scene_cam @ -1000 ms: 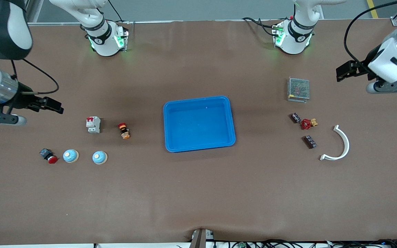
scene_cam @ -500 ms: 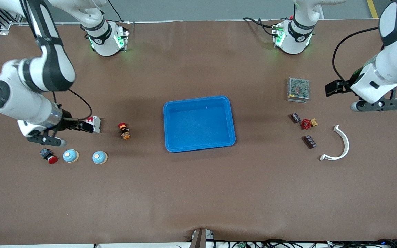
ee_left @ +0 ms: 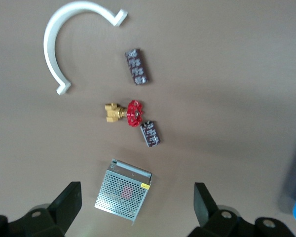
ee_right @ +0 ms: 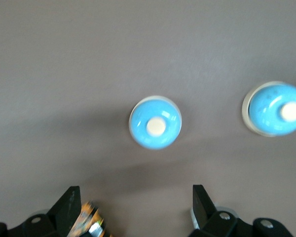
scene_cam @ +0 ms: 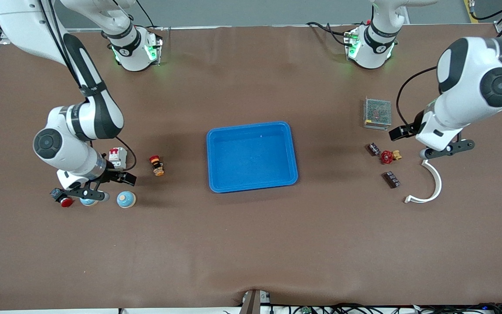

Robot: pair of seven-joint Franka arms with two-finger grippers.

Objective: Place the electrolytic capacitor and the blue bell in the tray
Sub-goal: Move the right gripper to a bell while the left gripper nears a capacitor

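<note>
Right pincer (ee_right: 133, 210) released, over two round blue bells (ee_right: 155, 123) toward right arm's end from bright-blue plastic tray (scene_cam: 252, 187). Left pincer (ee_left: 138, 210) released above grey mesh box (ee_left: 123, 191); dark cylindrical capacitors (ee_left: 137, 66) near red-handled brass valve (ee_left: 124, 113).

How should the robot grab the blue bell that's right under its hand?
Come straight down with the open right gripper and pinch the blue bell across its round dome, fingers on either side of the white button on top. It sits flat and upright on the table, with bare space around its base.
</note>
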